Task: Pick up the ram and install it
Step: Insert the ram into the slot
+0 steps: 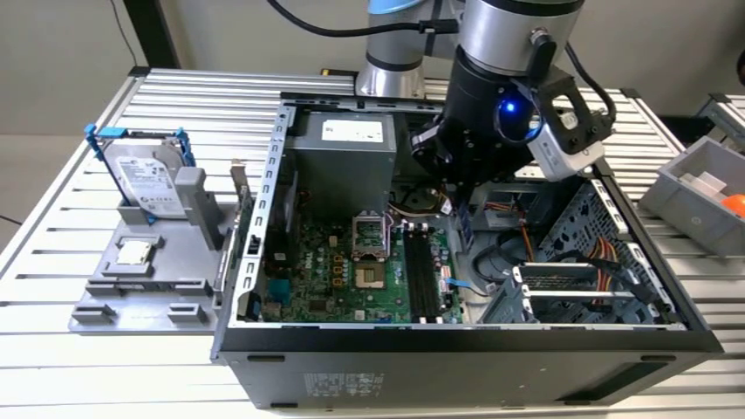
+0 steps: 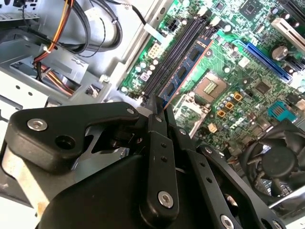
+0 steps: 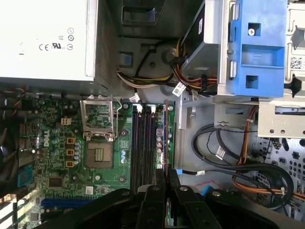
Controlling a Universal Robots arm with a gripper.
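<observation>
Exterior view: the hand [image 1: 448, 196] hangs inside the open computer case [image 1: 466, 349], above the motherboard. Second wrist view — the hand is pinched narrow on the ram [image 2: 188, 67], which runs alongside the black slots [image 2: 172, 53]. First wrist view — the ram [image 3: 165, 138] shows edge-on, beside those slots.

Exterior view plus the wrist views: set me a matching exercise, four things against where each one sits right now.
Things:
1 the ram
2 hard drive
3 power supply
4 grey bin

Places:
A on the table at the exterior view's right edge
B upright on the grey stand, outside the case
C pinched in the gripper, over the motherboard
D inside the case, against its wall

Pairs: 1-C; 2-B; 3-D; 4-A
</observation>
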